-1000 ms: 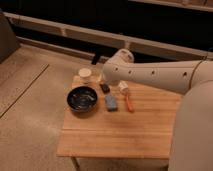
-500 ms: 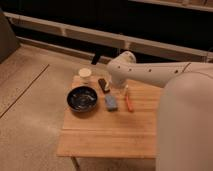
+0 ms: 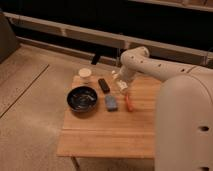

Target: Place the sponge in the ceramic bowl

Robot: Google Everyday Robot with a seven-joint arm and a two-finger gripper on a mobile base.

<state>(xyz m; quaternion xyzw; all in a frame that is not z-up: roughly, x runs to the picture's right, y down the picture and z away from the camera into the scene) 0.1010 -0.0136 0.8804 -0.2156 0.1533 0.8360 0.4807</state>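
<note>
The blue sponge point(image 3: 111, 103) lies flat on the wooden table point(image 3: 110, 130), just right of the dark glossy ceramic bowl point(image 3: 82, 98). The bowl sits at the table's left side and looks empty. My gripper point(image 3: 121, 86) hangs at the end of the white arm, above the table and up-right of the sponge, a short way from it. Nothing shows in its grasp.
A small cream cup point(image 3: 85, 75) stands at the table's back left corner. A black rectangular object point(image 3: 103, 84) lies behind the sponge. A thin orange tool point(image 3: 129, 103) lies right of the sponge. My white arm's body fills the right side.
The arm has moved down and across, so the gripper now hangs lower over the table. The objects on the table have not moved.
</note>
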